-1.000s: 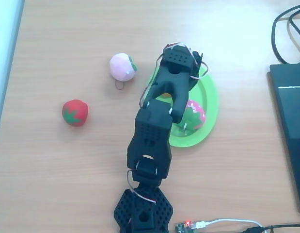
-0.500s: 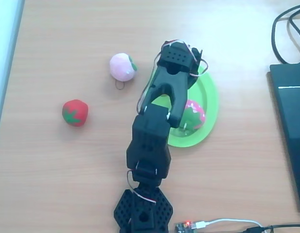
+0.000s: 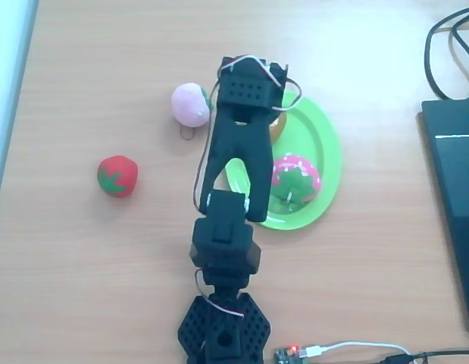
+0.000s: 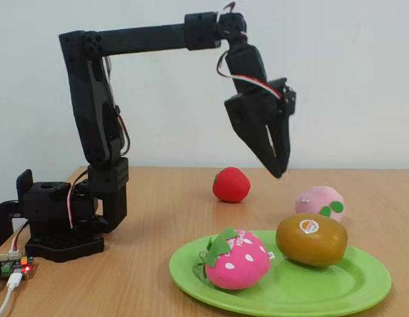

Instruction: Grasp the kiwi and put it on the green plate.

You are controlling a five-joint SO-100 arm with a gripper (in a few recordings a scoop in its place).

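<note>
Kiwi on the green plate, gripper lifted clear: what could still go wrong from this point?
The kiwi sits near the far rim of the green plate, close beside the pink strawberry toy; a nudge could roll it over the low rim. The gripper hangs above the plate with nothing in it, so a low swing home might clip the kiwi or the pink-white toy just behind the plate.

black arm [image 3: 234, 163] over green plate [image 3: 329, 152], kiwi apparently hidden

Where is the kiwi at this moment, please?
In the fixed view the kiwi lies on the far part of the green plate, beside the pink strawberry toy, below the raised claw.
</note>
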